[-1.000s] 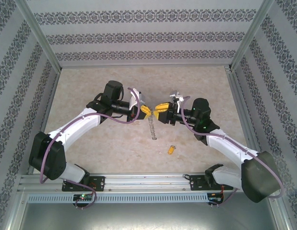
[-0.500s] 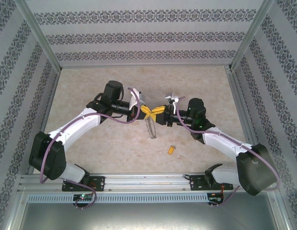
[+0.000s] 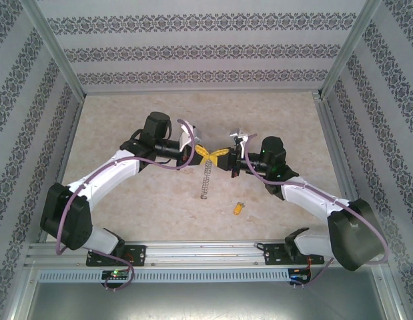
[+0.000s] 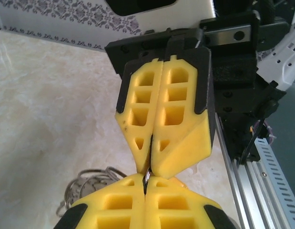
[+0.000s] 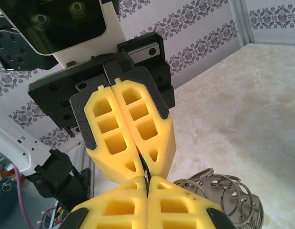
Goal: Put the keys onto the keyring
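Top external: keyring (image 3: 205, 179) lengthwise near-far.

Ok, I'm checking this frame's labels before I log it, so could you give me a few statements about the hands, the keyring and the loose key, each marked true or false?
1. The left hand and the right hand are both closed, and their fingertips meet above the table. True.
2. The keyring lies flat on the table. False: it hangs below the spot where the two hands' fingertips meet, and both hands pinch its wire.
3. A key with a yellow head lies on the table on the right arm's side. True.
4. That key is threaded on the keyring. False: it lies on the table apart from the ring, and neither hand touches it.
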`<state>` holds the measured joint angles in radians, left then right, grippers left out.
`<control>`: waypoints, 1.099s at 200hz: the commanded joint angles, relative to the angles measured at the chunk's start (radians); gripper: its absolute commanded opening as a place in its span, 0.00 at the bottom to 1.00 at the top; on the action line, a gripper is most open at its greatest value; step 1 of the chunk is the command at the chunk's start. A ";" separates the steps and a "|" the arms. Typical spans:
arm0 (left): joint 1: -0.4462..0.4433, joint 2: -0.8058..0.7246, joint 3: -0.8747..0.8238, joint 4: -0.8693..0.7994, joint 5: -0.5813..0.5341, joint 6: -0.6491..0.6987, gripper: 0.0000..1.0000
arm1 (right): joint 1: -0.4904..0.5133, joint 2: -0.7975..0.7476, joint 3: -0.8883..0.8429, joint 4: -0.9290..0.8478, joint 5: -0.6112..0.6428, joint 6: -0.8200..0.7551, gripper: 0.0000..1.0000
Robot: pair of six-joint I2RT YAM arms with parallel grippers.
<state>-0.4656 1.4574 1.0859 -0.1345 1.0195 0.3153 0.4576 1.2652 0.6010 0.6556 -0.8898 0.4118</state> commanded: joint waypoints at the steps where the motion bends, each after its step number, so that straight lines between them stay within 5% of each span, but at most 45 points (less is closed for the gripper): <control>1: -0.012 -0.062 -0.010 0.164 -0.125 -0.159 0.00 | -0.001 -0.007 -0.013 0.053 -0.017 -0.012 0.00; 29: -0.011 -0.127 -0.061 0.253 -0.282 -0.319 0.12 | -0.012 -0.015 -0.017 0.063 -0.018 -0.010 0.00; 77: -0.012 -0.190 -0.175 0.393 -0.351 -0.511 0.37 | -0.017 -0.028 -0.022 0.124 0.005 0.011 0.00; 220: -0.011 -0.184 -0.289 0.714 -0.268 -0.800 0.44 | -0.018 -0.008 -0.014 0.404 0.105 0.186 0.00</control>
<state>-0.4824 1.2762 0.8116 0.4488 0.7006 -0.4095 0.4469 1.2362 0.5797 0.9100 -0.8032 0.5392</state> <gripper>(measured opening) 0.440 0.056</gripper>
